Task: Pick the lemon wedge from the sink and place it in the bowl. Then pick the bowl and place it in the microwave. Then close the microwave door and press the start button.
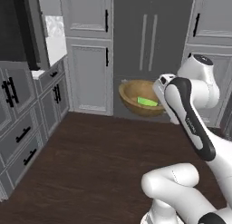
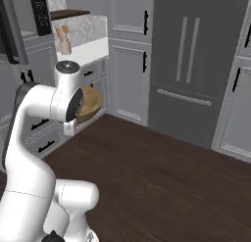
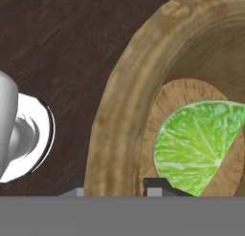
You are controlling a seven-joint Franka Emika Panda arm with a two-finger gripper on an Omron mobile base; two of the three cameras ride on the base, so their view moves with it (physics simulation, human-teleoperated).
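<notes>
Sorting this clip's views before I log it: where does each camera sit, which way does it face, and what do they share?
Left base view: behind the arm on its left, facing grey cabinets; the arm rises at lower right, carrying the bowl with the lemon wedge inside.
Right base view: behind on the right, facing the cabinets and counter; the arm stands at lower left, hiding most of the bowl.
Hand view: on the hand, looking down along the claw, shut on the bowl's rim, floor below.
Shared: all show the bowl; left and hand views show the wedge.
</notes>
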